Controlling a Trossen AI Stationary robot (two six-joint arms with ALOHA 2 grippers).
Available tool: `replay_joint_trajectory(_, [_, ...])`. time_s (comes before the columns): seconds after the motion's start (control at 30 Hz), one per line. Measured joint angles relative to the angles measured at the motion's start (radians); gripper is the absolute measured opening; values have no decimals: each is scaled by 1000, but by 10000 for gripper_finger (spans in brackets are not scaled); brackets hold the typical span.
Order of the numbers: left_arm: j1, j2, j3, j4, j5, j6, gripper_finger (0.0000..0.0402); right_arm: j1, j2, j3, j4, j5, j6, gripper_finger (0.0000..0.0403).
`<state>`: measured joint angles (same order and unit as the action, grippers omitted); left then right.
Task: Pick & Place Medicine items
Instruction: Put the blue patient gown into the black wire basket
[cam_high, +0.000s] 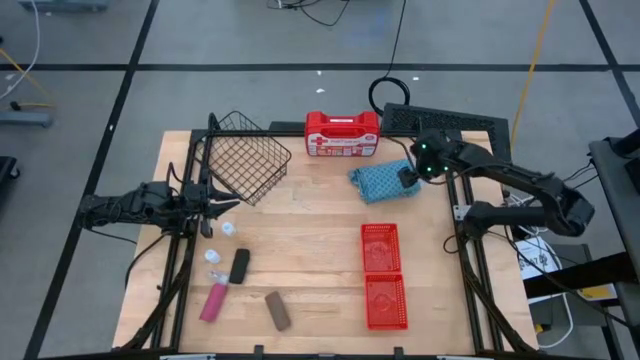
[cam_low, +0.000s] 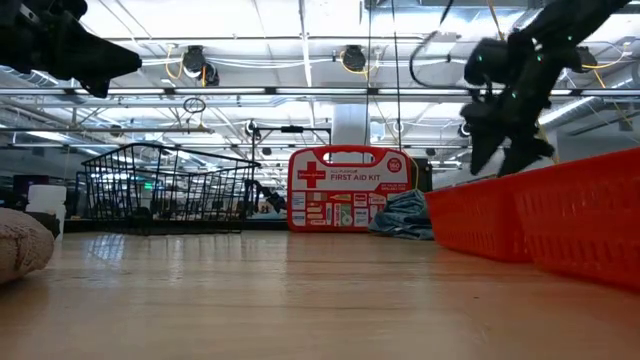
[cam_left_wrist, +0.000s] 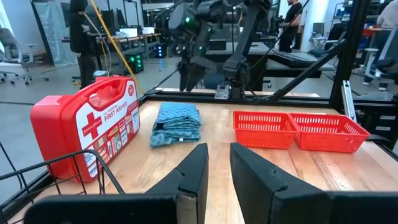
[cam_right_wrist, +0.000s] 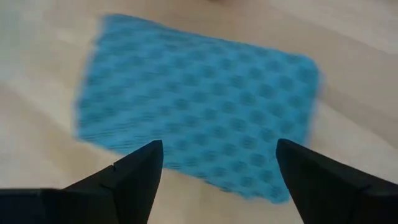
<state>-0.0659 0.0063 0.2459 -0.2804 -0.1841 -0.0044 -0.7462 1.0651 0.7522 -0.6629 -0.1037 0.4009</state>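
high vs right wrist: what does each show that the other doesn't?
Only the high view: the pink piece, black piece, brown piece and white bottles near the left hand, plus the wire basket, first aid kit and red trays.
Only the right wrist view: the cloth's dotted weave and the right hand open above it.
Both: the blue cloth on the wooden table.

Both arms are dark, nearly black, built of slim jointed links with black cables trailing along them. The right tool (cam_high: 407, 178) carries small green lights on its wrist housing; its fingers (cam_right_wrist: 134, 171) are black, wedge-shaped and matte. The left tool (cam_high: 222, 205) has flat, angular black fingers (cam_left_wrist: 194, 171) too.
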Motion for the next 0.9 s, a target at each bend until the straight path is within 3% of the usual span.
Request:
replay_joint_trajectory(0.2, [0,0,0,0,0,0,74,-120,11,-141,104,-3,29,329])
replay_joint_trajectory(0.5, [0,0,0,0,0,0,74,-176,11,-392,572,-203,143,326])
replay_joint_trajectory(0.8, [0,0,0,0,0,0,74,-176,10,-608,1035,-255,300,327])
replay_joint_trajectory(0.9, [0,0,0,0,0,0,74,-175,11,-643,1113,-298,339,322])
